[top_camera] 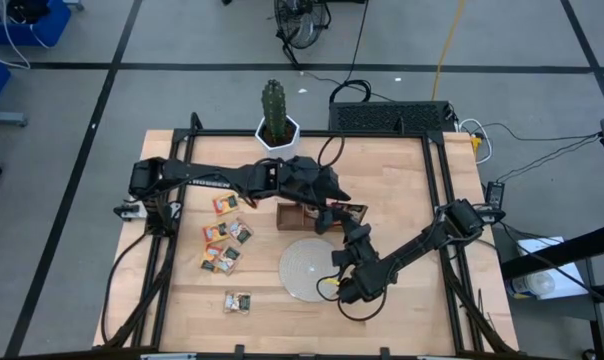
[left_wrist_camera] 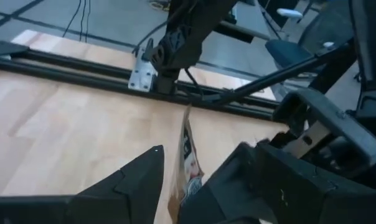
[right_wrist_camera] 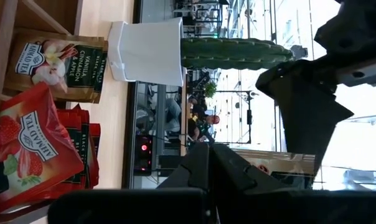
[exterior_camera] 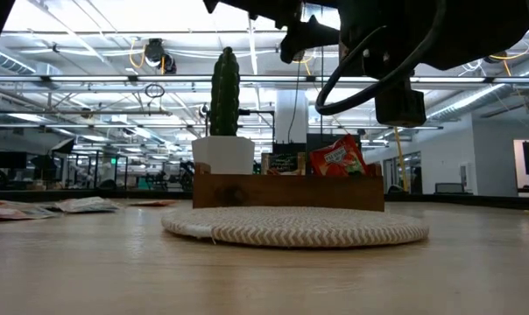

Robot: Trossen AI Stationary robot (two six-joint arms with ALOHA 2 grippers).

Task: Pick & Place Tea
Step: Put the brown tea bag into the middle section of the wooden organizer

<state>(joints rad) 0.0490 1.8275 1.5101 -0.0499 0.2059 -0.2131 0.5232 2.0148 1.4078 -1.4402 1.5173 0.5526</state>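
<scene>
Left gripper (left_wrist_camera: 188, 180) sits over the tray (top_camera: 287, 216), fingers spread wide, with one sachet (left_wrist_camera: 187, 163) standing on edge in the gap between them, not pinched. Right gripper (top_camera: 357, 232) hangs just beside the tray, fingers shut on that same sachet. The right wrist view shows red sachets (right_wrist_camera: 32, 155) already in the tray, which the overhead hides. Overhead shows loose sachets (top_camera: 227, 245) left of the disc (top_camera: 310, 268).

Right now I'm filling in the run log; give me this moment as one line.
left gripper: open over wooden tray, sachet between fingers | right gripper: shut, near woven disc | loose sachets left on table
</scene>
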